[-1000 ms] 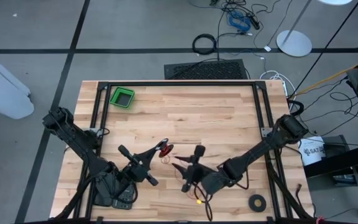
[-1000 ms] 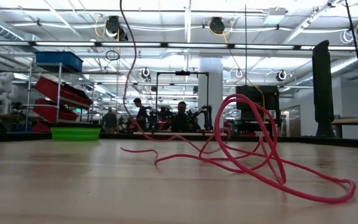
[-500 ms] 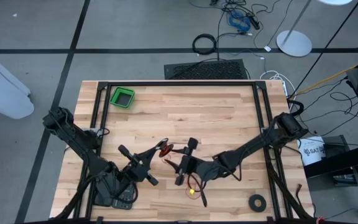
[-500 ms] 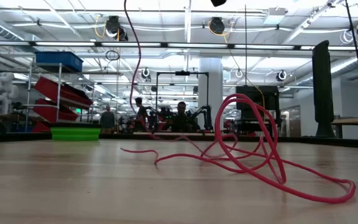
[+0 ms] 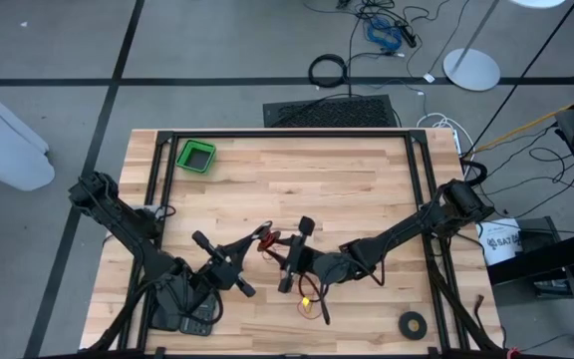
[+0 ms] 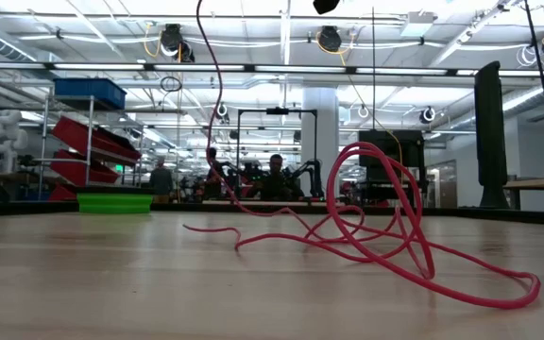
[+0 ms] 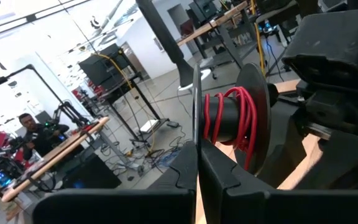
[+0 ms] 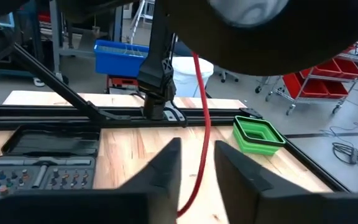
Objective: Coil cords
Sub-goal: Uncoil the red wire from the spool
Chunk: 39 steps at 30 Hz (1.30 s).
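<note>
Cord is red, partly wound on a spool clamped in the closed left gripper mid-table, axis roughly level; right gripper part-open around the vertical strand. Slack sprawls on the wooden table.

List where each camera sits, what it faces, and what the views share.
High: overhead, straight down on the table; both arms, left tool and right tool show.
Low: table height, level toward the room; red cord, hardly any robot.
Left wrist: past its shut fingers at the spool.
Right wrist: past its open fingers toward the green bin.
Shared: the cord, in all four.
</note>
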{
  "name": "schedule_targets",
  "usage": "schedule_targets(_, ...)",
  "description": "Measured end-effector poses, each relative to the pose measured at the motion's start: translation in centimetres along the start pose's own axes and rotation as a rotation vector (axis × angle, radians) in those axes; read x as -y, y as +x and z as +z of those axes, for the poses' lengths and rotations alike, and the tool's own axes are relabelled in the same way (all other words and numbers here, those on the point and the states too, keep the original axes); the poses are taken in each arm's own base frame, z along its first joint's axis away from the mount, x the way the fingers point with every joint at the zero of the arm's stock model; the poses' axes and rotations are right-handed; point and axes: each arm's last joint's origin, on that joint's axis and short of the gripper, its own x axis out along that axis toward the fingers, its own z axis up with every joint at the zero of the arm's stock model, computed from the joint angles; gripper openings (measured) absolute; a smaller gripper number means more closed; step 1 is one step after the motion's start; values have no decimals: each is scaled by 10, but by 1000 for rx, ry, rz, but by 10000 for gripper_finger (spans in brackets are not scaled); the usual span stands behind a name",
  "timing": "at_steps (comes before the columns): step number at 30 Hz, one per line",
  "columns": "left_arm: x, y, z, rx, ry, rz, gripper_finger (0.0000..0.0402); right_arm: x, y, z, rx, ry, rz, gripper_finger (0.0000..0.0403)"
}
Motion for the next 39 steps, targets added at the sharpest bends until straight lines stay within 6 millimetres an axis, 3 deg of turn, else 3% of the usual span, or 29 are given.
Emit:
schedule_targets(6,0,0,0,1,1,-1,4,-2,-1,0,1,-14,30,5)
schedule_targets(15,0,0,0,0,1,0,4,-11,-9,5,14,-11,56,1)
schedule_targets(27,0,2,-1,-3,11,4,4,-36,-33,45,108,-60,115,0)
schedule_targets(34,0,-1,0,2,18,-4,4,-45,-48,55,93,-160,26,0)
schedule_targets(39,0,-7,-1,-4,44,5,4,-40,-62,59,41,-215,-13,0)
